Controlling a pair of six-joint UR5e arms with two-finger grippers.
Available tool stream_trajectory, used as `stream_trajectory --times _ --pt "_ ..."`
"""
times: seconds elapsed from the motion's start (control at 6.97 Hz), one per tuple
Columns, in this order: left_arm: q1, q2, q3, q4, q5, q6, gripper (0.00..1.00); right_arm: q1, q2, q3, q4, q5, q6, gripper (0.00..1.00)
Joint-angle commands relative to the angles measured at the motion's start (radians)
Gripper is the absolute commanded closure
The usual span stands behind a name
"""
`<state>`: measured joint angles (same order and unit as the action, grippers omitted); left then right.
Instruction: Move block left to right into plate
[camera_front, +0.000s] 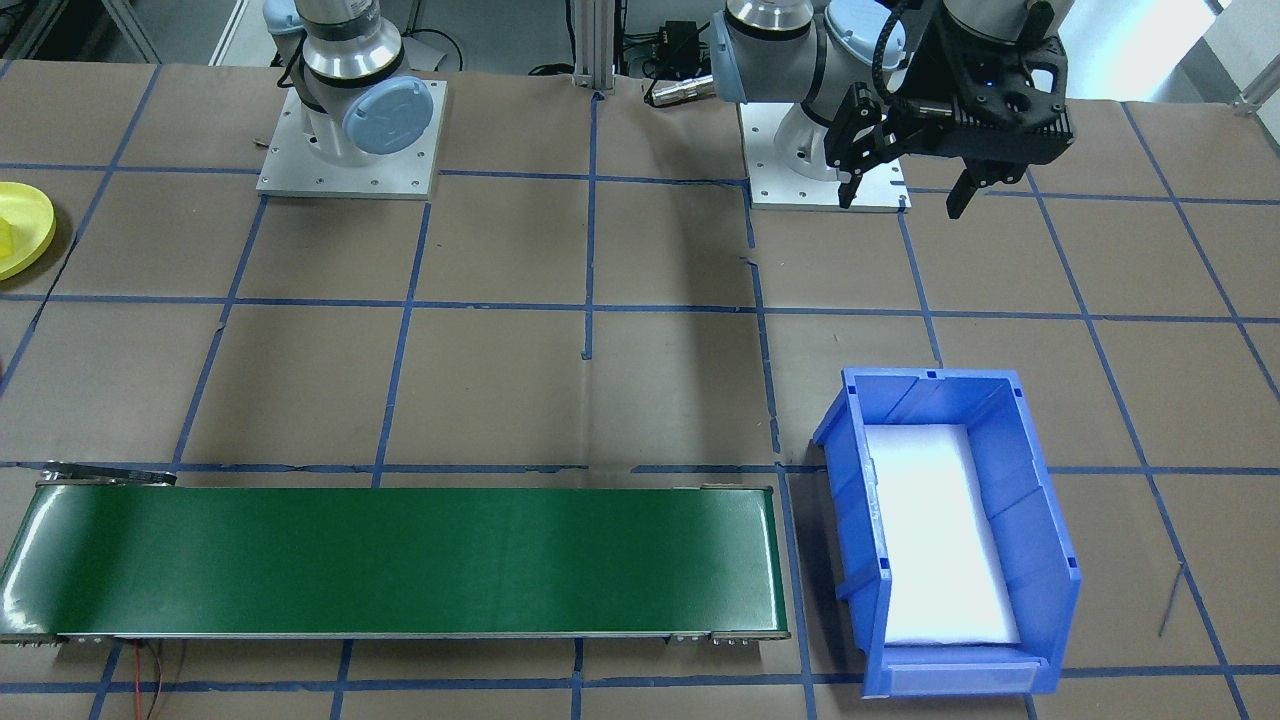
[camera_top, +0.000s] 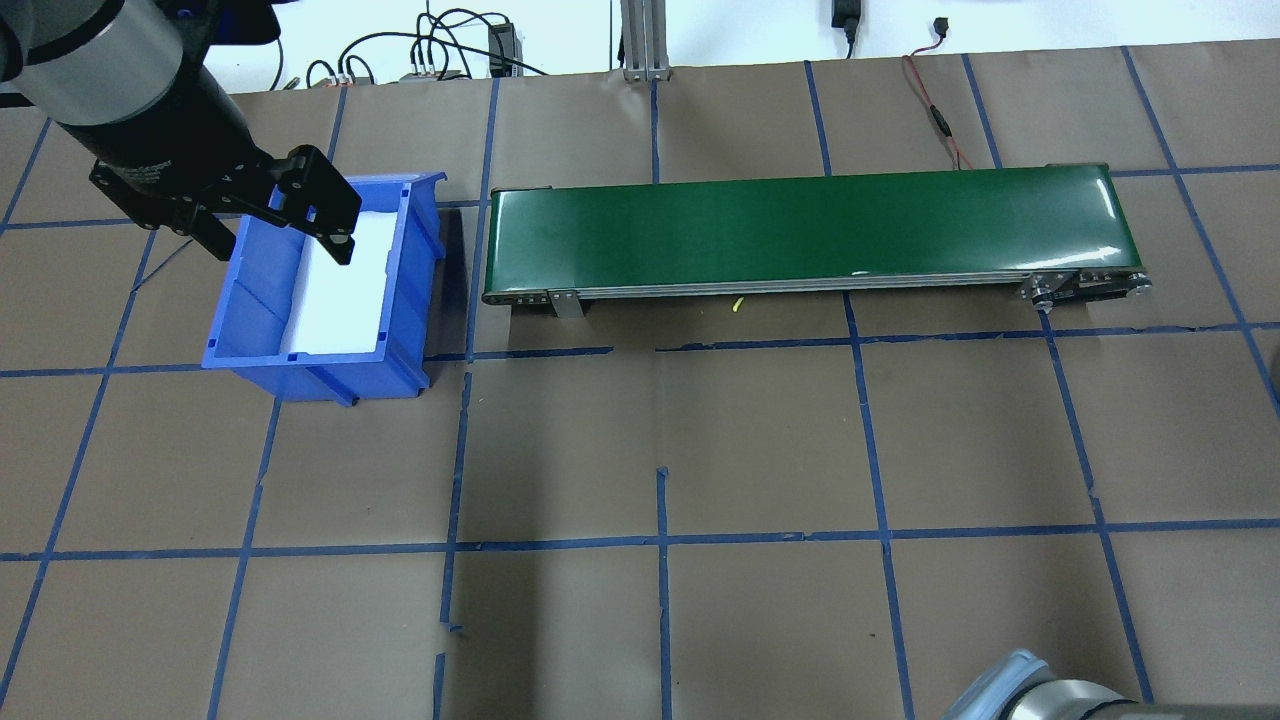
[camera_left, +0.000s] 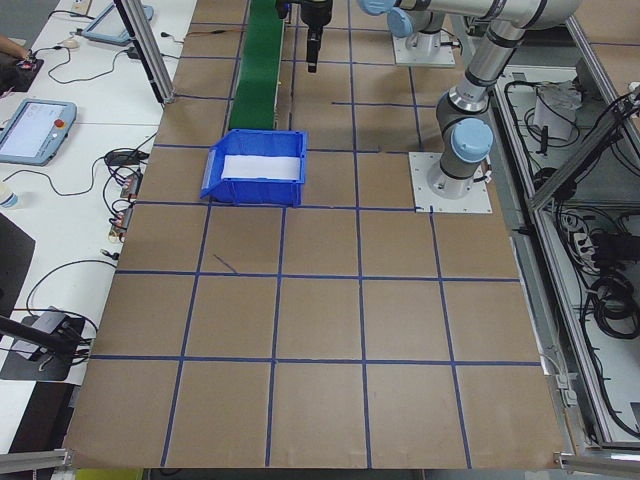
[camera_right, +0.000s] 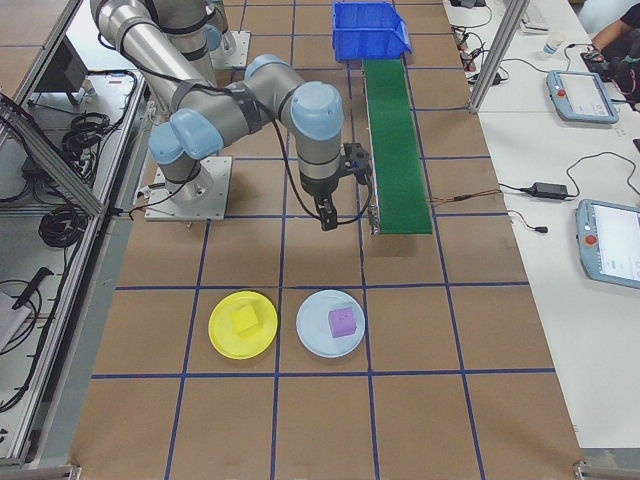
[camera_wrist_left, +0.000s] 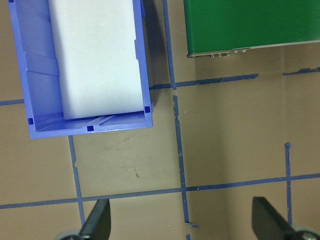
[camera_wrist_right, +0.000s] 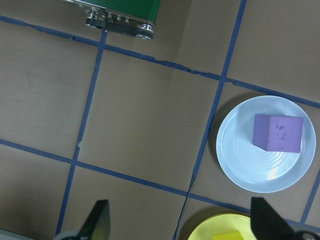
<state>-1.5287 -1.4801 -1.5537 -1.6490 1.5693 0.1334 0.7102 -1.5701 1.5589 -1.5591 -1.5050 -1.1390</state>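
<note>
The yellow plate (camera_right: 243, 324) lay on the brown table (camera_right: 320, 400) near the robot's right end, with a yellow block (camera_right: 246, 319) resting on it. Just beside it, on the side toward the operators, sat a pale blue plate (camera_right: 331, 323) carrying a purple block (camera_right: 343, 321). The right gripper (camera_right: 327, 213) hung above the table between the green conveyor (camera_right: 397, 140) end and the two plates, touching nothing; its wrist view showed both fingertips (camera_wrist_right: 99, 220) set wide apart with part of the yellow plate and its block between them. At the far left end the blue bin (camera_top: 320, 290) stood just beside the conveyor's other end, a white foam pad (camera_top: 345, 285) lining its floor. The left gripper (camera_top: 275, 235) hovered above the bin's near side, jaws wide and empty, as its wrist view confirmed. A person's hand (camera_right: 610, 45) showed at the desk's far edge, beside a tablet (camera_right: 578, 95)
</note>
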Motion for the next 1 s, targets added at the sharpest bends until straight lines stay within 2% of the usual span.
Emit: stream_trajectory --times 0.0,0.14,0.43,0.86 --pt "0.001 0.000 0.000 0.000 0.000 0.000 0.00 0.111 -0.092 -0.003 0.057 0.003 0.143 0.00" --pt "0.001 0.000 0.001 0.000 0.000 0.000 0.00 0.159 -0.122 -0.003 0.070 0.002 0.163 0.00" --pt "0.001 0.000 0.001 0.000 0.000 0.000 0.00 0.233 -0.165 -0.005 0.148 0.003 0.284 0.00" --pt "0.001 0.000 0.001 0.000 0.000 0.002 0.00 0.404 -0.199 -0.010 0.154 0.003 0.494 0.00"
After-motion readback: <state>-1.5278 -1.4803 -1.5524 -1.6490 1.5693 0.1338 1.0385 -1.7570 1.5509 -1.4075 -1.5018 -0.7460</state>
